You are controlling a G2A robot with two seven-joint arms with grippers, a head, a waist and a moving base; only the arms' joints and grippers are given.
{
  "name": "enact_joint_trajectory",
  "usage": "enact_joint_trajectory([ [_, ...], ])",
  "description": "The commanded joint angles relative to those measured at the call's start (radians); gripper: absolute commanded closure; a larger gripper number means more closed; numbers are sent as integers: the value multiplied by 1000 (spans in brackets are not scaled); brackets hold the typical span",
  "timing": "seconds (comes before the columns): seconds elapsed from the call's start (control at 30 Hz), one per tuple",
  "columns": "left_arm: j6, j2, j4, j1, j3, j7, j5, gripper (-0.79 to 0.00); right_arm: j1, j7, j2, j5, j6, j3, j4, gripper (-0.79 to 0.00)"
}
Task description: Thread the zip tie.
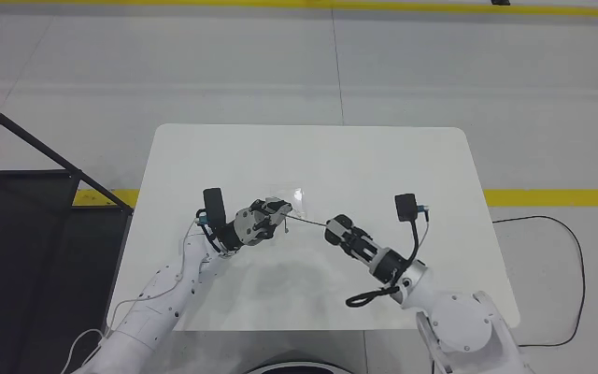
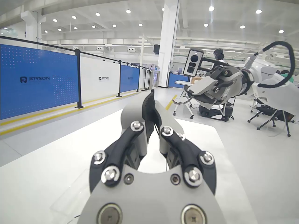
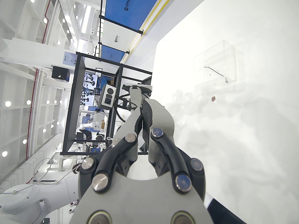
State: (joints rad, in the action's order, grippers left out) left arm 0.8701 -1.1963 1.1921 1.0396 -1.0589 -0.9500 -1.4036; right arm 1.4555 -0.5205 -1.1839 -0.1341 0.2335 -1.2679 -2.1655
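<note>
The left gripper point(image 1: 273, 217) is pinched closed on one end of the zip tie point(image 1: 306, 221). The right gripper point(image 1: 334, 227) is clamped on the other end, so the thin strap spans the gap between their fingertips, above the table point(image 1: 392, 159). A clear box point(image 3: 215, 62) sits just beyond the fingertips. Past the left gripper, blue barrier panels point(image 2: 37, 80) carry a dark logo and lettering.

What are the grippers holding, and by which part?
One thin zip tie, stretched between them: the left gripper pinches one end, the right gripper the other. Which end is the head cannot be told.
</note>
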Motion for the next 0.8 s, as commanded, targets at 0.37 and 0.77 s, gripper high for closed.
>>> enact_joint_trajectory([
  [0.37,0,0,0,0,0,0,0,0,151,318,-26,179,212,26,-161,0],
  [0.77,0,0,0,0,0,0,0,0,145,371,-32,179,266,48,-182,0],
])
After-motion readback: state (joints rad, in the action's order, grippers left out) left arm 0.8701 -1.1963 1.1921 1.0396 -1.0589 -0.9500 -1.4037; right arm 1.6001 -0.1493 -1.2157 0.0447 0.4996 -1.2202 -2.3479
